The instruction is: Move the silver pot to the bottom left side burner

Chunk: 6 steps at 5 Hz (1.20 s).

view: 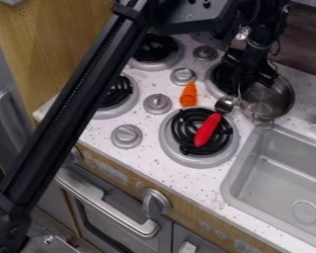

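Taking the front burner [177, 155] as our landmark, at the far left we see the long black arm [75, 101] slanting past it, above the surface [145, 150]. Next, beyond and to the left of the front burner, we find another burner [110, 113], partly behind the arm, and then a grey knob [126, 136] beside our landmark. An orange object [188, 94] lies just beyond the front burner. Across the front burner's black coils we see the red handle [207, 130] of a spoon, its metal bowl [224, 104] pointing away from us. Beyond and to the right of the front burner hangs the gripper [252, 80], at the far side of the silver pot [273, 101]; we cannot tell whether it is open or closed. Rightmost, beside our landmark, is the sink [289, 187].
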Tool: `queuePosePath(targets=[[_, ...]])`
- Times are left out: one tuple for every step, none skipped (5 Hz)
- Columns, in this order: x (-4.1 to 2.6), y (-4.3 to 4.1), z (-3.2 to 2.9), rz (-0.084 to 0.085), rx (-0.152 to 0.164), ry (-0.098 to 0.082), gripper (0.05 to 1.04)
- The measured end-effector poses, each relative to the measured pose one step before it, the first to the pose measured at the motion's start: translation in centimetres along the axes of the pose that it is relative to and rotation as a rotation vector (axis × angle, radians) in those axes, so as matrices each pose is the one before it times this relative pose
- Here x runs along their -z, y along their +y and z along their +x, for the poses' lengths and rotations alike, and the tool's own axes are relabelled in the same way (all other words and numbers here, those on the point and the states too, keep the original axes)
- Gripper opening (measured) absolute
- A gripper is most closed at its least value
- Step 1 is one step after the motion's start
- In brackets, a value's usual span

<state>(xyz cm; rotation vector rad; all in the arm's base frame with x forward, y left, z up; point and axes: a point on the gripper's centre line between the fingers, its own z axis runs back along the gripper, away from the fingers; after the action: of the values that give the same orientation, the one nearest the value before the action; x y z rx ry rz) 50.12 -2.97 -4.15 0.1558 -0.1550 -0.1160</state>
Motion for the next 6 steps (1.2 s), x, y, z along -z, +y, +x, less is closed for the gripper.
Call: queuePosePath(targets=[[-1.908,-0.014,0.442,0.0175,0.0238,-0.0463,0.071],[-1.454,1.587,-1.43,0.0321,-0.0339,0.0219,0.071],[-2.505,3.153,-1.903,0.0146,-0.0586,0.0401,0.071],[0.751,4.897,-3.264,-0.0119,-0.1131,0.0829,0.071],[-0.559,3.375,-1.771,-0.0005,-0.0718,0.0273,0.071],[1.152,3.158,-1.338,0.033,-0.0357,0.0455,0.071]])
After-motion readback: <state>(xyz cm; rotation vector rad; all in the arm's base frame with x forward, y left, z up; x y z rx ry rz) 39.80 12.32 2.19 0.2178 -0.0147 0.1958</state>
